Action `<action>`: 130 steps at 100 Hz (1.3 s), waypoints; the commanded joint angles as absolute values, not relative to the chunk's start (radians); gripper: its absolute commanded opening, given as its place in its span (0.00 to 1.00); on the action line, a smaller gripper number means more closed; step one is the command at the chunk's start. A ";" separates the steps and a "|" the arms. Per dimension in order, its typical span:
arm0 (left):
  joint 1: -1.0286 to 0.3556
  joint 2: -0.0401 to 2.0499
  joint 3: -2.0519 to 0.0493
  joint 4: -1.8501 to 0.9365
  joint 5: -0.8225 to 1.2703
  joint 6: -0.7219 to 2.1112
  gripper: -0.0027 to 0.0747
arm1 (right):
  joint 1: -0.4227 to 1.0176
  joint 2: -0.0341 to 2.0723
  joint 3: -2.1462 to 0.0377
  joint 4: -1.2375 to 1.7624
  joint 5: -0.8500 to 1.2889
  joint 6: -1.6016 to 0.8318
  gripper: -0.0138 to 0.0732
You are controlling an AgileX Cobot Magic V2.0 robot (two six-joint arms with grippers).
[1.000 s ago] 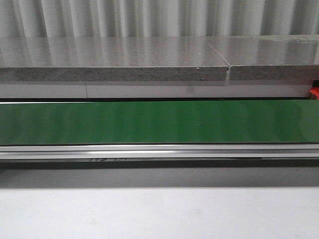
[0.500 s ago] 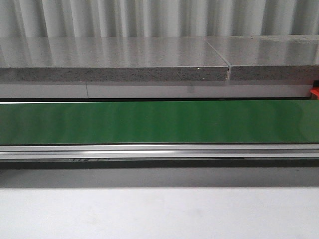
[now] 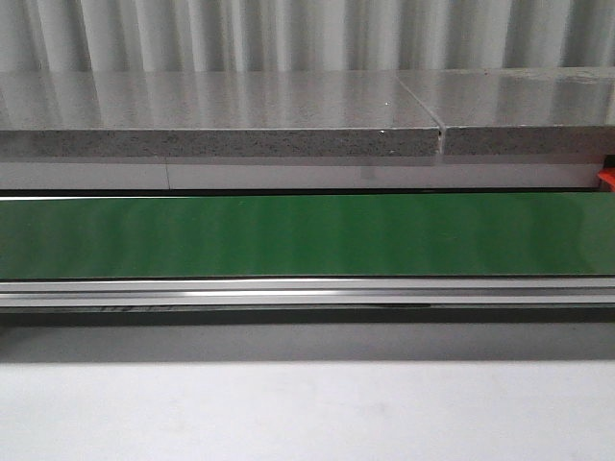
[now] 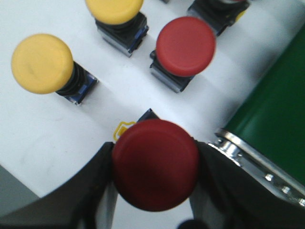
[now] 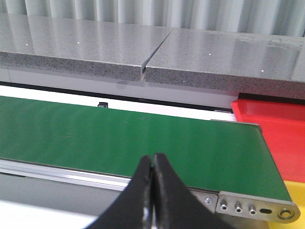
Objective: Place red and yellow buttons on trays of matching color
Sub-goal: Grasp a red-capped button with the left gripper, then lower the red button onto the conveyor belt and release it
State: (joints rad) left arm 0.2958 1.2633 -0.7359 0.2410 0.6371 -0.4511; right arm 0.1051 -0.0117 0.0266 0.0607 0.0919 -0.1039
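Now left gripper (image 4: 155, 179) jaws clamp the round red mushroom-cap push button (image 4: 155, 163), right gripper (image 5: 153, 191) jaws together, empty; next: lift toward the red plastic tray (image 5: 274, 138).

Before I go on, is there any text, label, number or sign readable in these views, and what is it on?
No readable text in any view.
A small yellow tag pokes out from behind the red button between the left gripper fingers; any printing on it is hidden.
The other buttons, the green belt, the red tray and the grey slab bear no markings that show.
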 commanded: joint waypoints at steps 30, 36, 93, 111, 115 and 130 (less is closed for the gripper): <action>0.195 1.031 -0.909 0.285 0.713 -0.389 0.01 | 0.105 -0.021 0.012 0.053 0.019 -0.105 0.08; 0.163 1.050 -0.948 0.285 0.731 -0.364 0.01 | 0.105 -0.021 0.012 0.053 0.019 -0.105 0.08; -0.029 1.399 -1.032 0.281 0.746 -0.348 0.01 | 0.105 -0.021 0.012 0.053 0.019 -0.105 0.08; -0.029 1.450 -1.033 0.269 0.735 -0.348 0.02 | 0.105 -0.021 0.012 0.053 0.019 -0.105 0.08; -0.029 1.450 -1.033 0.265 0.733 -0.348 0.06 | 0.105 -0.021 0.012 0.053 0.019 -0.105 0.08; -0.029 1.450 -1.034 0.263 0.725 -0.340 0.37 | 0.105 -0.021 0.012 0.053 0.019 -0.105 0.08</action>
